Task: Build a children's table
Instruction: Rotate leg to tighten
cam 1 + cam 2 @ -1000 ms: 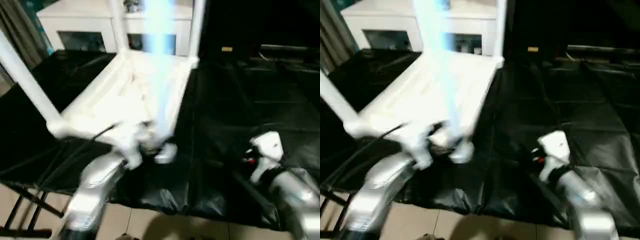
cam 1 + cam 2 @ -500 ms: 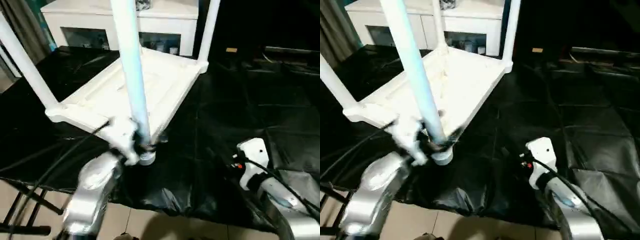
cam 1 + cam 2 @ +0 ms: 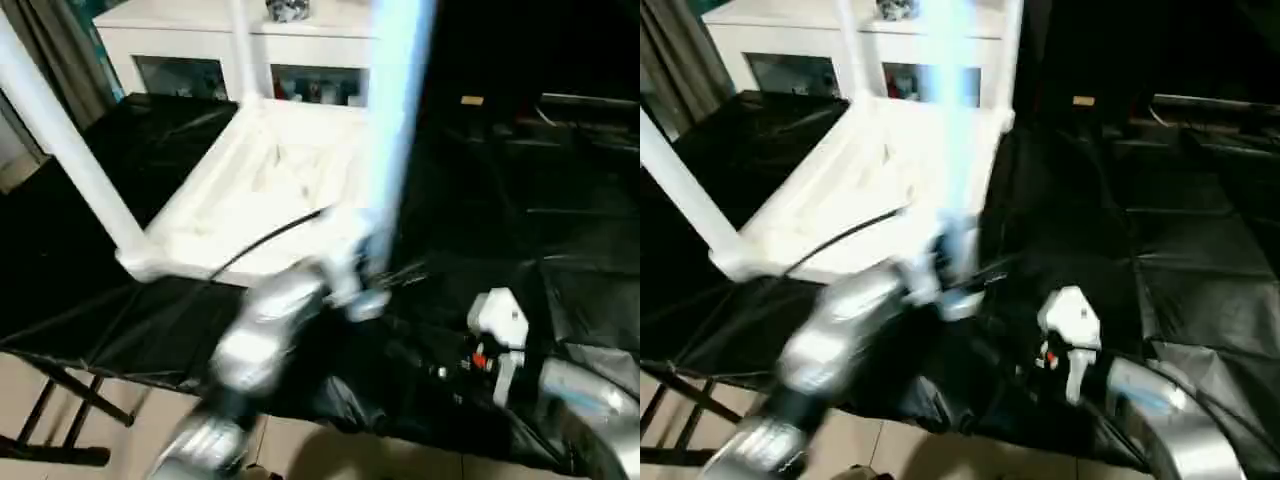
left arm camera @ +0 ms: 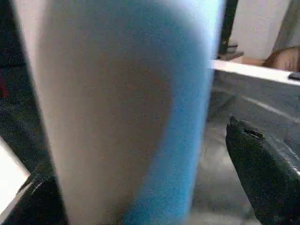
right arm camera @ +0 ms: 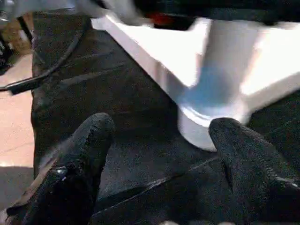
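White plastic rectangular tabletop [image 3: 250, 200], ribbed underside up, lying on black-draped table [image 3: 520, 200], toward 11 o'clock in head view. Behind it at 12 o'clock, white cabinet with glass doors [image 3: 180, 40].

Progress:
- Three long white tubular legs already standing upright in corner sockets: near-left leg [image 3: 60, 140] at 10 o'clock, far-left leg [image 3: 240, 50] at 12, far-right leg [image 3: 1012, 60] at 1.
- Fourth white tubular leg [image 3: 400, 120] upright and motion-blurred, low end in near-right corner socket of tabletop at about 5 o'clock of it.
- Seen from right wrist: leg stands in that corner.

Jaws:
- Left gripper [image 4: 140, 183]: jaws spread wide around fourth leg, gripping it near lower end.
- Right gripper [image 5: 159, 136]: jaws apart, nothing held, hovering low over black cover at 4 o'clock, aimed at same corner.

Estimate: roughly three quarters done. Left to do: push last leg home in near-right socket, check all four seated, then flip upright.
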Tool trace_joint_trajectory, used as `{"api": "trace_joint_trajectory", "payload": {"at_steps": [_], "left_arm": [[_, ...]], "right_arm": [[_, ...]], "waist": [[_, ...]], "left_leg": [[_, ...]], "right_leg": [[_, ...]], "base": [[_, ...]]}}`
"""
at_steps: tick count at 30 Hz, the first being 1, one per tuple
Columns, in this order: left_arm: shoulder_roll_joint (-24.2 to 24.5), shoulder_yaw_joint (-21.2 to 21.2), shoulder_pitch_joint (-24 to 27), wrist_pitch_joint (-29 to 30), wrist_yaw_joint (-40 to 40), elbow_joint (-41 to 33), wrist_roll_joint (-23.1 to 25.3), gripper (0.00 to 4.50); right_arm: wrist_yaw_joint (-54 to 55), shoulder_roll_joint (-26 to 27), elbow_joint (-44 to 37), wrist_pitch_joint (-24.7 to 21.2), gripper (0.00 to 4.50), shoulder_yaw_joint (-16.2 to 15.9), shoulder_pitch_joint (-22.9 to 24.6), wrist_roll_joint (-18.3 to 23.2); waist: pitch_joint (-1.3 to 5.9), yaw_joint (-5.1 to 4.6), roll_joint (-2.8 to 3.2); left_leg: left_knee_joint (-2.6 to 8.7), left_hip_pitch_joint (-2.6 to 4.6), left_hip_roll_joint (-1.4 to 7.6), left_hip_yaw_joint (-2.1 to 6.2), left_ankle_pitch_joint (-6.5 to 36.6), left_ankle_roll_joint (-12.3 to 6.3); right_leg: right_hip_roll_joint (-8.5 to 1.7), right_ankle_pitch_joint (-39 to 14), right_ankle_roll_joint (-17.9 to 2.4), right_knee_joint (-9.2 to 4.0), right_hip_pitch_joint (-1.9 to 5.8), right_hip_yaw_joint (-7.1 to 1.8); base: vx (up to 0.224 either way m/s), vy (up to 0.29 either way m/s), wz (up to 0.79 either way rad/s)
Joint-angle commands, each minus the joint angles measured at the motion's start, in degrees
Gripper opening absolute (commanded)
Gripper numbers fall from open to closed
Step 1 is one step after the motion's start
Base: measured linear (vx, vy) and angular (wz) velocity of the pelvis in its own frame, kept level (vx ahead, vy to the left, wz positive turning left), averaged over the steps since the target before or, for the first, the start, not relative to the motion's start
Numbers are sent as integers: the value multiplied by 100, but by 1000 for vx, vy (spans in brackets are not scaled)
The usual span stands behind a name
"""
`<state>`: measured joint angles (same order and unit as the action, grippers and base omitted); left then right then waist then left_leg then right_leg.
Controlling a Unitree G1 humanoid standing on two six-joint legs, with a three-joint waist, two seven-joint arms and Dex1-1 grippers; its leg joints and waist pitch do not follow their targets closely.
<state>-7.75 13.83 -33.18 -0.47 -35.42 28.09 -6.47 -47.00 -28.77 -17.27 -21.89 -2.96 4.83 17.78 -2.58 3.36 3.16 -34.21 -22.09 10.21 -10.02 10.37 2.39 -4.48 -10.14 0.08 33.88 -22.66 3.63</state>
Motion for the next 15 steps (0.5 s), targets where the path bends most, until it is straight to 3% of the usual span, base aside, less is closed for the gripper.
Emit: {"api": "trace_joint_trajectory", "payload": {"at_steps": [1, 3, 6, 7, 9, 12, 15], "left_arm": [[11, -5, -95, -205, 73, 309, 81, 444], [29, -179, -74, -170, -48, 344, -157, 444], [174, -298, 13, -234, -322, 370, -277, 444], [271, -371, 60, -304, -452, 406, -334, 444], [402, -473, 101, -371, -609, 488, -420, 444], [736, -623, 159, -665, -739, 646, -440, 444], [1005, -808, 245, -826, -776, 702, -482, 444]], "right_arm": [[-66, -64, 39, -19, 370, -28, -3, 60], [-95, -80, 69, 1, 370, -12, 43, 91], [-118, -90, 41, 38, 370, -12, 133, 92], [-125, -92, 20, 47, 370, -13, 172, 103], [-129, -91, 3, 44, 370, -14, 198, 124], [-141, -78, 8, 43, 370, -17, 198, 162], [-167, -61, 15, 61, 370, -27, 203, 189]], "waist": [[377, 3, -129], [386, -13, -145], [381, -15, -116], [364, -9, -113], [357, -8, -116], [355, -35, -114], [342, -26, -96]], "left_leg": [[337, 19, 237, 111, 992, -586], [320, 12, 232, 103, 909, -687], [314, 21, 228, 95, 954, -747], [327, 32, 233, 89, 1098, -718], [345, 34, 241, 99, 1189, -663], [374, 48, 247, 111, 1361, -567], [391, 67, 265, 115, 1507, -479]], "right_leg": [[-368, -1061, -989, -444, 327, -224], [-372, -928, -1059, -425, 332, -215], [-370, -1139, -1096, -448, 317, -203], [-366, -1535, -1031, -485, 298, -197], [-363, -1780, -955, -500, 288, -194], [-352, -1968, -848, -507, 269, -192], [-366, -1989, -867, -503, 253, -203]], "base": [[0, 0, 0], [0, 0, 0], [0, 0, 0], [0, 0, 0], [0, 0, 0], [0, 0, 0], [0, 0, 0]]}}
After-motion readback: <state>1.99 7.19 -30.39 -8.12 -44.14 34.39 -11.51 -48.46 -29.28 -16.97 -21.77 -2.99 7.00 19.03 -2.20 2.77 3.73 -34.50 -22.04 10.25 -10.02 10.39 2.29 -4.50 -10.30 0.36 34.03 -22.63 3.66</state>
